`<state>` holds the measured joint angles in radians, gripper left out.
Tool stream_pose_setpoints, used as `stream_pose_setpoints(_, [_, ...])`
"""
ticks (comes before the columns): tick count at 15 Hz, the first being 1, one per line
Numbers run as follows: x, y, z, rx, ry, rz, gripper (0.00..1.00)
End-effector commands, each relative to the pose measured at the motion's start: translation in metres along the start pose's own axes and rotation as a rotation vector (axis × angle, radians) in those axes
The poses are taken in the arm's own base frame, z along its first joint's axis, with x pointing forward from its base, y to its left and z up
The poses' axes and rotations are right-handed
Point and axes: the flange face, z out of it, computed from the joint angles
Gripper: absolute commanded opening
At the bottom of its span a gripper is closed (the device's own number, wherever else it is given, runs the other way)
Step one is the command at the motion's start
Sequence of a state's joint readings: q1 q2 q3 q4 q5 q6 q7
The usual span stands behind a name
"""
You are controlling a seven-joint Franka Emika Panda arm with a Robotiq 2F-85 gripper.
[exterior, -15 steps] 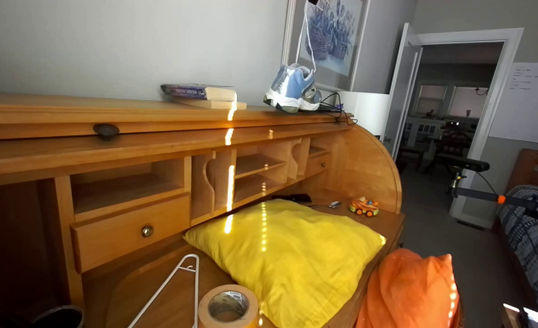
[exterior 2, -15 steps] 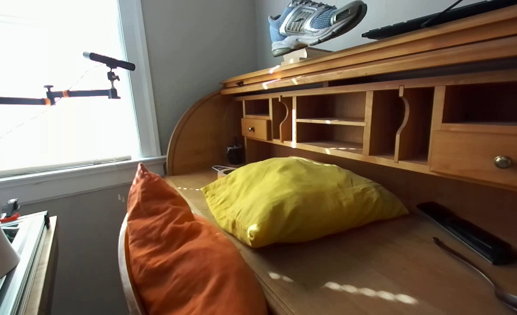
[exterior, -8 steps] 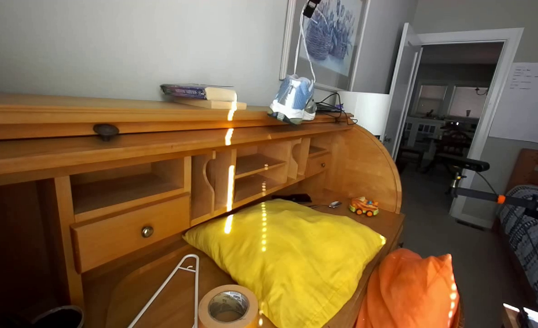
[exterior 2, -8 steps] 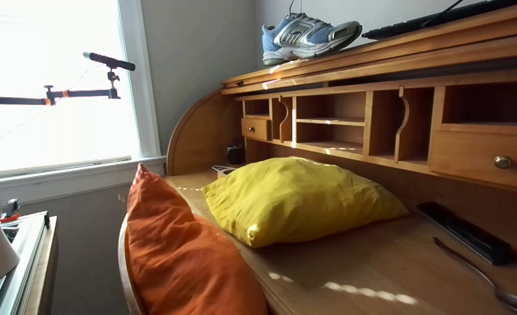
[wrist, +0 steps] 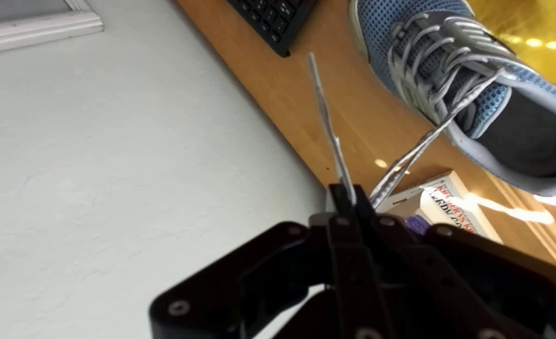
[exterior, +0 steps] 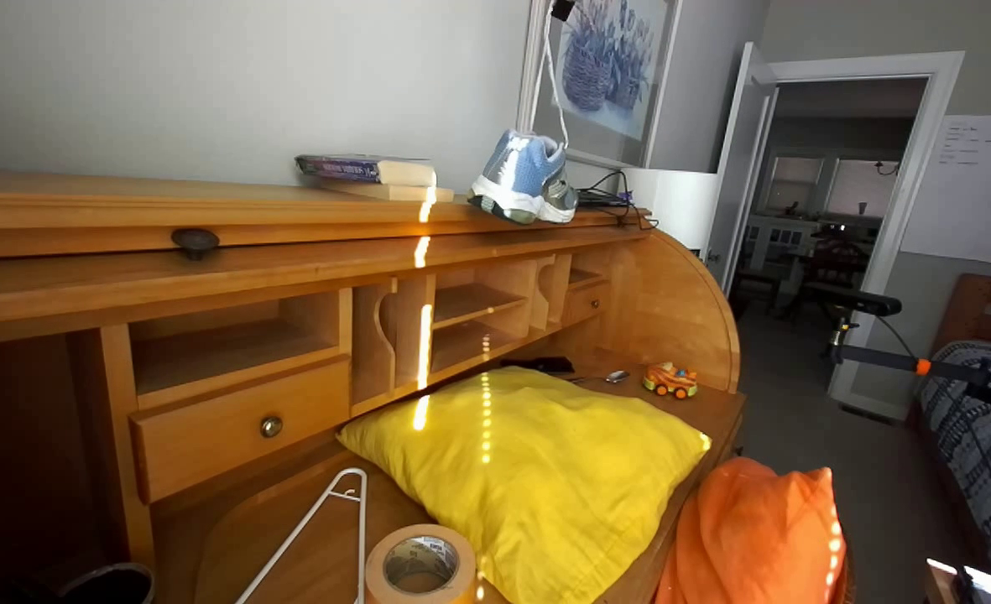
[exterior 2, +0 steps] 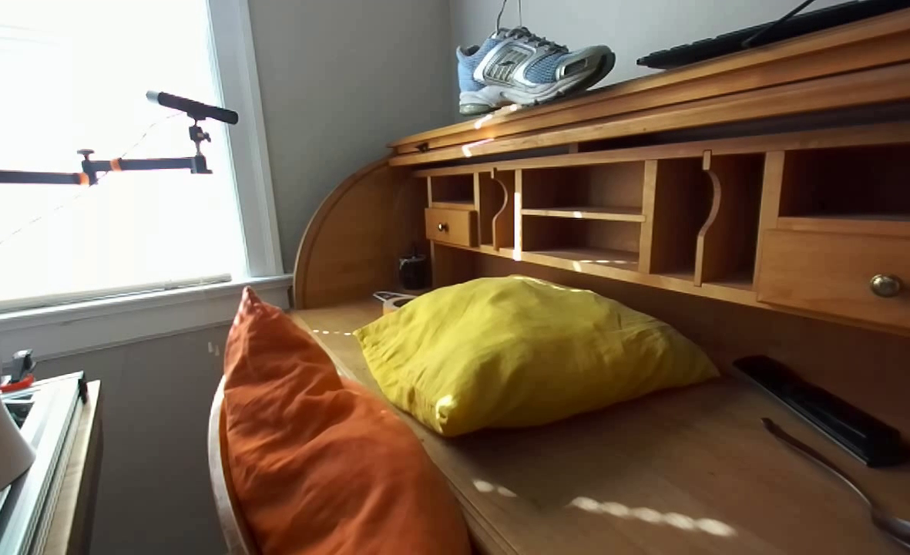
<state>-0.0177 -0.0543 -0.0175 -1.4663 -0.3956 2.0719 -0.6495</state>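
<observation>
Wrist view: gripper (wrist: 352, 197) fingers together, clamped on white shoelace (wrist: 470, 95), a loose end poking past the tips. Lace runs to blue-and-silver running shoe (wrist: 492, 104), opening toward camera, over wooden ledge (wrist: 372, 125). Keyboard (wrist: 278, 19) near the toe side; book stack (wrist: 447, 207) just behind the fingertips in frame.

Exterior view: shoe hangs by lace at the front edge of the top of roll-top desk (exterior: 675, 294), right of the books, heel toward camera. Sole contact with wood: can't tell. Below, yellow pillow (exterior: 537, 478) on the work surface, plus white hanger (exterior: 362, 528), tape roll (exterior: 421, 535), toy car (exterior: 671, 381). Orange pillow (exterior: 751, 537) beside the desk.

Exterior view: shoe tilted, toe higher than heel, left of keyboard; lace rises out of frame. Black elongated item (exterior 2: 821, 408) and spoon (exterior 2: 909, 530) lie right of yellow pillow. Bright window (exterior 2: 100, 223) at left.
</observation>
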Motion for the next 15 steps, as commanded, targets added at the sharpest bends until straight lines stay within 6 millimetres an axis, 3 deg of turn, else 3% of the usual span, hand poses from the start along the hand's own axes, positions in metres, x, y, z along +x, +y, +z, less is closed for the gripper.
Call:
stream_pose_setpoints(1, [0.004,0.004,-0.009,0.025,-0.011,-0.098,0.01])
stream_pose_setpoints(15, [0.018,0.022,-0.009,-0.012,0.017,-0.158,0.01])
